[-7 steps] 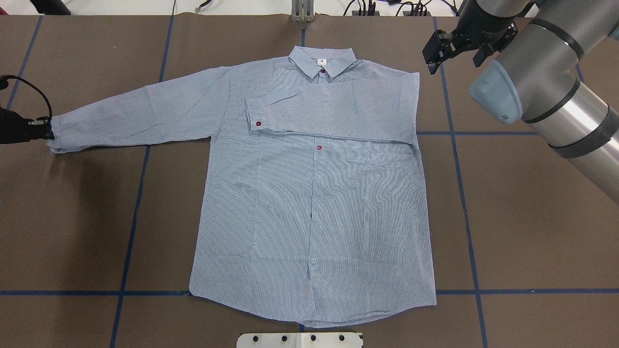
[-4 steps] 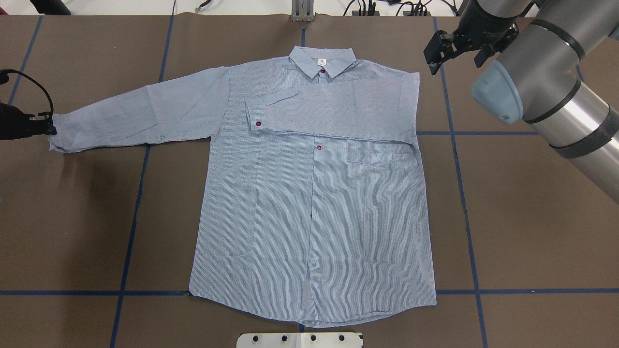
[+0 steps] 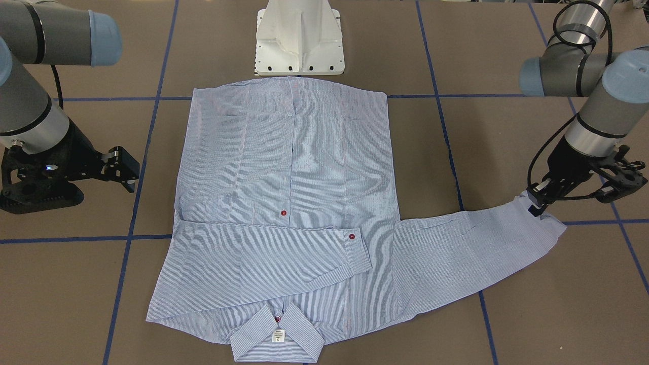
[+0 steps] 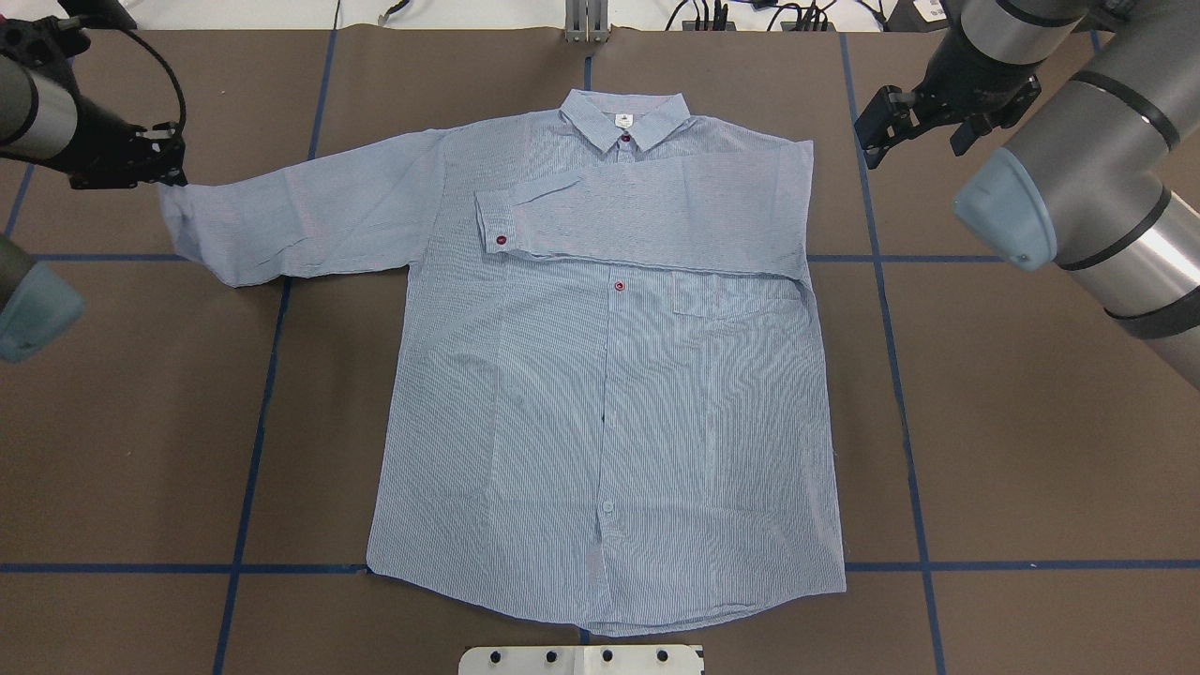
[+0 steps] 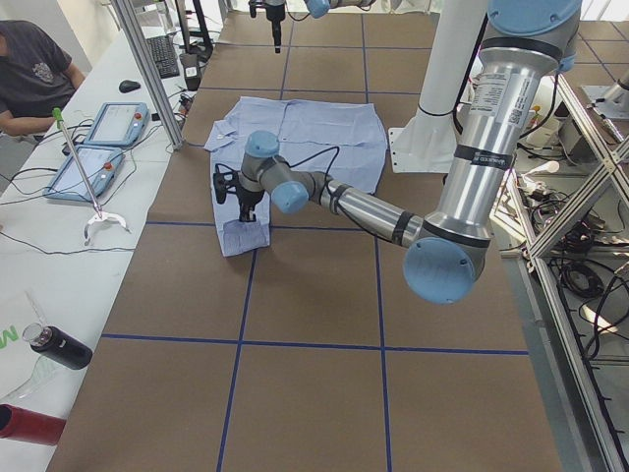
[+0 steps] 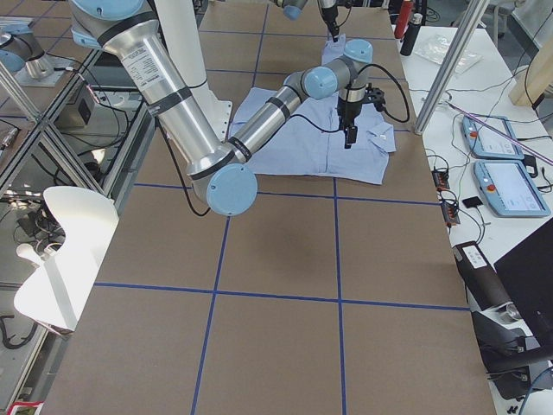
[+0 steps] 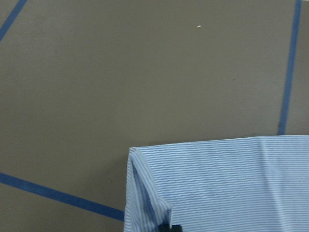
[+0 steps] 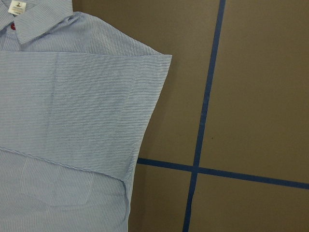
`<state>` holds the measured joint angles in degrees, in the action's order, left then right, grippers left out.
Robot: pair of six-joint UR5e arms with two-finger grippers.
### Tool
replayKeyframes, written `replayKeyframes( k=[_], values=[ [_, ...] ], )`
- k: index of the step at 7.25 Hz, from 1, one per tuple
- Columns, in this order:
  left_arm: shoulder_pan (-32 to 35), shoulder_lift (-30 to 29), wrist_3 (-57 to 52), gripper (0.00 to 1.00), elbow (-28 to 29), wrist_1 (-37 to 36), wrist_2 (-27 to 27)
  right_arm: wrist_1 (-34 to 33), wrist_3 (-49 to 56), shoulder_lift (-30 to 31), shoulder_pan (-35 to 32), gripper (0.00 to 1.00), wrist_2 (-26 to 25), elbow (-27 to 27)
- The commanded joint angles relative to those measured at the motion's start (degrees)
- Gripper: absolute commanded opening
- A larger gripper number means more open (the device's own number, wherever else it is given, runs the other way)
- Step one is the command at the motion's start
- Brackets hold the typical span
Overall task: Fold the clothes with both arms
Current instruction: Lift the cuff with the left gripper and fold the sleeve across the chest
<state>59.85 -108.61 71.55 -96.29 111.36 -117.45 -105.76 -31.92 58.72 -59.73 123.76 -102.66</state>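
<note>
Left hand [image 4: 172,172] with shirt cuff [image 4: 187,211], now inward

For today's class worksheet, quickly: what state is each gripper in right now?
Left gripper: closed, holding the shirt by the end of its outstretched sleeve.
Right gripper: open, holding nothing, off the shirt.

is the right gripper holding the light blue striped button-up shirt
No, the right gripper hangs open over the brown table, clear of the light blue striped shirt.
</note>
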Motion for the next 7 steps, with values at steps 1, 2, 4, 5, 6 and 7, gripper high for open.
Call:
replayKeyframes(
  k=[1,2,4,5,6,7],
  values=[
    [-0.95,-10.10,10.49,0.00,-0.83,-5.53,-7.41,0.20,0.37,4.44,-0.30,1.00,-0.09,-2.53],
    [-2.35,-14.74,14.89,0.00,-0.22,-5.88,-7.96,1.34,0.80,6.30,-0.56,1.00,0.08,-2.89],
    [-6.30,-23.87,24.45,0.00,4.84,-5.63,-8.05,1.35,3.42,8.59,-1.88,1.00,0.26,-3.68],
    [-7.54,-30.10,28.26,0.00,10.37,-4.93,-7.97,1.35,5.62,9.82,-3.36,1.00,0.69,-3.86],
    [-7.90,-35.13,30.90,0.00,14.69,-4.75,-7.97,1.35,6.16,10.62,-4.16,1.00,2.52,-3.78],
    [-7.90,-37.18,32.24,0.00,16.47,-3.61,-7.97,1.35,6.17,10.62,-4.69,1.00,2.72,-3.78]
  ],
)
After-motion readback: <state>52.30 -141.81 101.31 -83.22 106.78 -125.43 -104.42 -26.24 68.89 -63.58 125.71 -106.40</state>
